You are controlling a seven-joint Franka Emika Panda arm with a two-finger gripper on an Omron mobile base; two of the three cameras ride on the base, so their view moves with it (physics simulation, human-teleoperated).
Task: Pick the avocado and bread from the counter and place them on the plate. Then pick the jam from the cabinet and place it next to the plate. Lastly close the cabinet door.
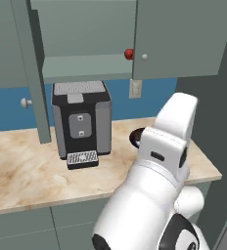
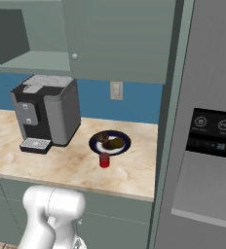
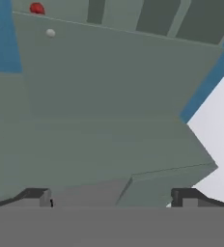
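The plate [image 2: 96, 144], with its dark navy rim, sits on the counter right of the coffee machine. On it lie the rough brown bread [image 2: 103, 137] and the smooth olive avocado [image 2: 117, 143]. The red jam [image 2: 104, 159] jar stands upright on the counter just in front of the plate. In the left base view the arm covers most of the plate [image 1: 134, 137]. The cabinet door [image 1: 31, 73] stands swung open, edge-on, at the left. My gripper [image 3: 111, 198] is open and holds nothing, pointing at the front of the closed right upper cabinet door.
A black and silver coffee machine [image 1: 81, 122] stands at the back of the counter. A small red ball [image 1: 128, 53] sits on the open cabinet shelf beside the closed right door and its knob [image 1: 144, 56]. A tall grey fridge [image 2: 207, 121] bounds the counter's right end.
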